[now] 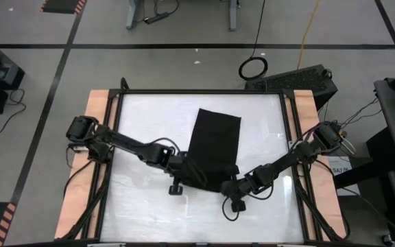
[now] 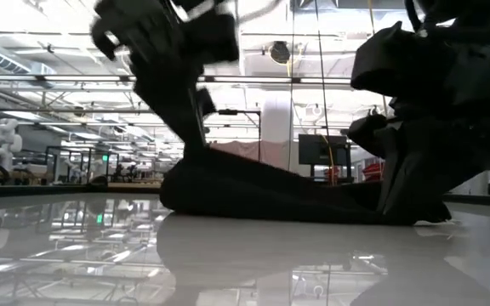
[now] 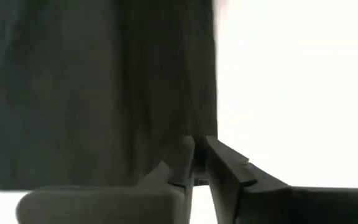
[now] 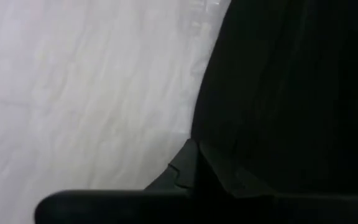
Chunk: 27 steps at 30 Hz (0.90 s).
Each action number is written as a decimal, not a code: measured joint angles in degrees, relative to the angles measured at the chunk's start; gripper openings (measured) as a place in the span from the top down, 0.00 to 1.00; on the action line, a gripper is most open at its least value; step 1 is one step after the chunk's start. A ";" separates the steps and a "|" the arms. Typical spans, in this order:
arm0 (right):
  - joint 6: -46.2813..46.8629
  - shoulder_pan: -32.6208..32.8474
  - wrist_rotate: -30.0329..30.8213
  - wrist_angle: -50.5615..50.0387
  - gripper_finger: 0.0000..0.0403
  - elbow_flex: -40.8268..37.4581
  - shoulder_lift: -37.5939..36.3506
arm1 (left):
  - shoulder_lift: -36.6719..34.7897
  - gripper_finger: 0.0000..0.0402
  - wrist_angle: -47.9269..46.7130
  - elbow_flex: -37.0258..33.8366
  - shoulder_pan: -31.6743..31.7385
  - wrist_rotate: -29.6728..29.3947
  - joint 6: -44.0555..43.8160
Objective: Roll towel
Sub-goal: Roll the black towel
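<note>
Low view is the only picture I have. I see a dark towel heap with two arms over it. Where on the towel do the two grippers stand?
Observer: Both are at the near end of the towel. The left gripper is at its left corner and the right gripper at its right corner.
Operator: Is the towel rolled already?
Observer: Hardly. From above, most of it lies flat as a long strip reaching toward the far side of the table. Only the near end is lifted, at its left corner.
Operator: Is the right gripper shut?
Observer: Yes, it is shut at the towel's edge. Its wrist view does not show whether cloth is caught in it.
</note>
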 joint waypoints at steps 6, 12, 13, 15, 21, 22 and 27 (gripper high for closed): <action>1.41 -0.29 -4.09 -0.70 1.00 -0.29 -4.75 | -0.46 0.64 -0.68 -0.10 -5.95 -14.51 6.52; 1.81 -0.64 -5.96 0.37 1.00 -0.20 -6.66 | -0.28 0.42 4.88 -0.10 -9.70 -18.87 10.24; 1.86 -0.63 -6.14 0.40 1.00 -0.20 -6.78 | 0.07 0.40 6.80 -0.10 -10.11 -18.63 10.39; 1.91 -0.65 -6.58 0.73 1.00 -0.20 -6.81 | 0.98 0.36 9.33 -0.10 -10.91 -16.60 11.29; 3.05 -0.65 -6.57 0.78 1.00 -0.18 -6.83 | 7.03 0.34 10.28 -0.14 -11.60 -13.49 11.31; 3.24 -0.65 -6.56 0.79 1.00 -0.18 -6.83 | 7.94 0.34 10.47 -0.14 -11.54 -14.30 11.27; 3.80 -0.65 -6.55 0.89 1.00 -0.16 -6.86 | 10.34 0.34 11.24 -0.14 -11.53 -21.83 11.18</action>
